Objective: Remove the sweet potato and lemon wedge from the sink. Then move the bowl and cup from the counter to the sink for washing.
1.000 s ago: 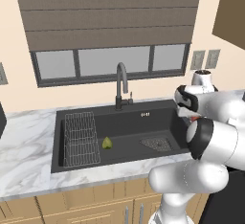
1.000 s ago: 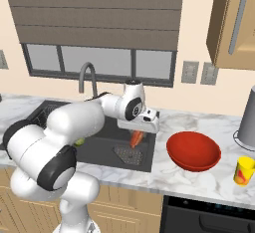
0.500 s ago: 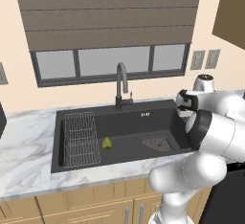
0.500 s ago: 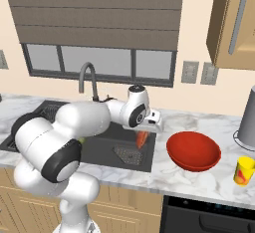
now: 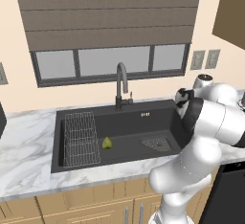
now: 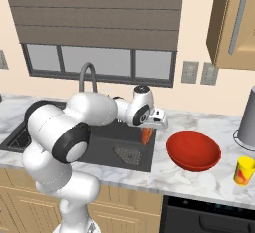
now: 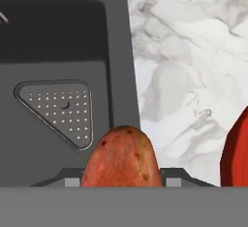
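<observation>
I have the sweet potato (image 6: pixel 147 136) pinched between the fingers of the gripper (image 6: pixel 148 135), held in the air over the right rim of the sink (image 6: pixel 107 142), to the right of the corner drain grate (image 7: pixel 60 109). The lemon wedge (image 5: pixel 107 143) lies on the basin floor beside the wire rack (image 5: pixel 80 138). On the counter (image 6: pixel 199 173) to the right sit the bowl (image 6: pixel 193 151) and, farther right, the cup (image 6: pixel 244 171).

Sweet potato (image 7: pixel 122 157) gripped in the hand, sink (image 7: pixel 53 41) rim below, drain grate (image 7: pixel 59 109), marble counter (image 7: pixel 189 66), bowl (image 7: pixel 237 153) edge
</observation>
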You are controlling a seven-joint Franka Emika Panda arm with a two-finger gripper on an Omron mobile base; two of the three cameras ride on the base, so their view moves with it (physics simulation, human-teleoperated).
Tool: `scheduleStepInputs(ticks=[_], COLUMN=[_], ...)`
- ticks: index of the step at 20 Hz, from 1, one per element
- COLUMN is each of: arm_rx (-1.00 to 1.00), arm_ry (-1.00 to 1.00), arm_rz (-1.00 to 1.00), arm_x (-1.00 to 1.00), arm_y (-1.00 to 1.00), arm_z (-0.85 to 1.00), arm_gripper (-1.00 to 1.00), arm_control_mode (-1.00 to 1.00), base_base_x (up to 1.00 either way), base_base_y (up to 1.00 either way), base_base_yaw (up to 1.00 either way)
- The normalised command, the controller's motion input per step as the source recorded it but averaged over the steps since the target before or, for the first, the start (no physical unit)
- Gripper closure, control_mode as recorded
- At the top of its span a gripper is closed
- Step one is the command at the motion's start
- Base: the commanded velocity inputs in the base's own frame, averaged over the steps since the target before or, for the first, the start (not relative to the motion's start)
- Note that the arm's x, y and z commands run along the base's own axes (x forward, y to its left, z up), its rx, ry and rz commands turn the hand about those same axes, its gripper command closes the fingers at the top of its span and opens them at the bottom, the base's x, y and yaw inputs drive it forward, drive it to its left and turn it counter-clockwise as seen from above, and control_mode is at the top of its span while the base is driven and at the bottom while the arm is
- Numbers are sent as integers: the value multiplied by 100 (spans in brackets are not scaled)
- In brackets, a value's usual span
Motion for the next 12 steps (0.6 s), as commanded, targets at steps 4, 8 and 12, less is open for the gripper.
scheduleStepInputs(ticks=[4,8,12], arm_rx=[0,0,0], arm_ry=[-3,0,0], arm_rz=[4,3,3], arm_x=[32,32,33], arm_y=[-17,-18,-19], arm_z=[-9,-10,-11], arm_gripper=[100,100,100], arm_control_mode=[-100,-100,-100], base_base_x=[0,0,0], base_base_y=[0,0,0], base_base_yaw=[0,0,0])
